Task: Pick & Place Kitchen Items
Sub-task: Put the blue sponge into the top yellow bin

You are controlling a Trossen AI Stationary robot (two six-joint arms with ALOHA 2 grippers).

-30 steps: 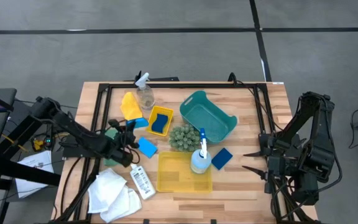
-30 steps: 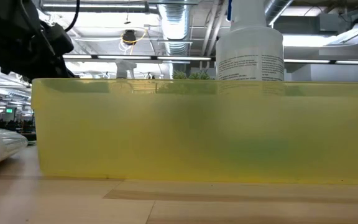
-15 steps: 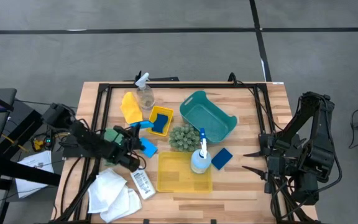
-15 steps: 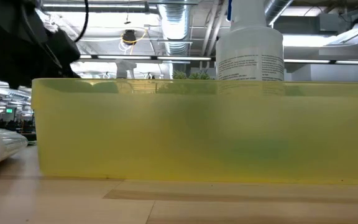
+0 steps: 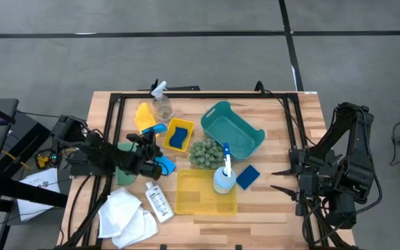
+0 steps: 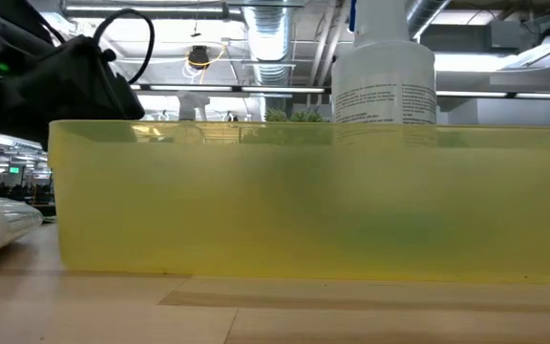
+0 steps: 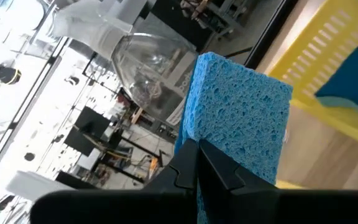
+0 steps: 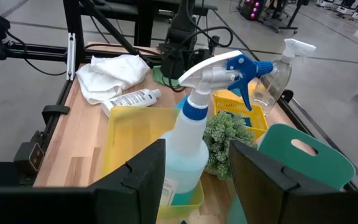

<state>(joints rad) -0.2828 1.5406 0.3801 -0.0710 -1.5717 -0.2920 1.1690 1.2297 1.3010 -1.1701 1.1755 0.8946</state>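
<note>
Four blue sponges show: one porous, bright blue sponge (image 7: 241, 130) is pinched in the left gripper (image 5: 151, 161) just beside the small yellow bin (image 5: 179, 134), which holds a second; two lie farther off. Right gripper (image 8: 194, 174) partly open, holding nothing, well apart.

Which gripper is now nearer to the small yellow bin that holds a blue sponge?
Left. The left gripper hangs beside the small yellow bin, shut on a blue sponge. The right gripper waits far off at the table's right edge.
</note>
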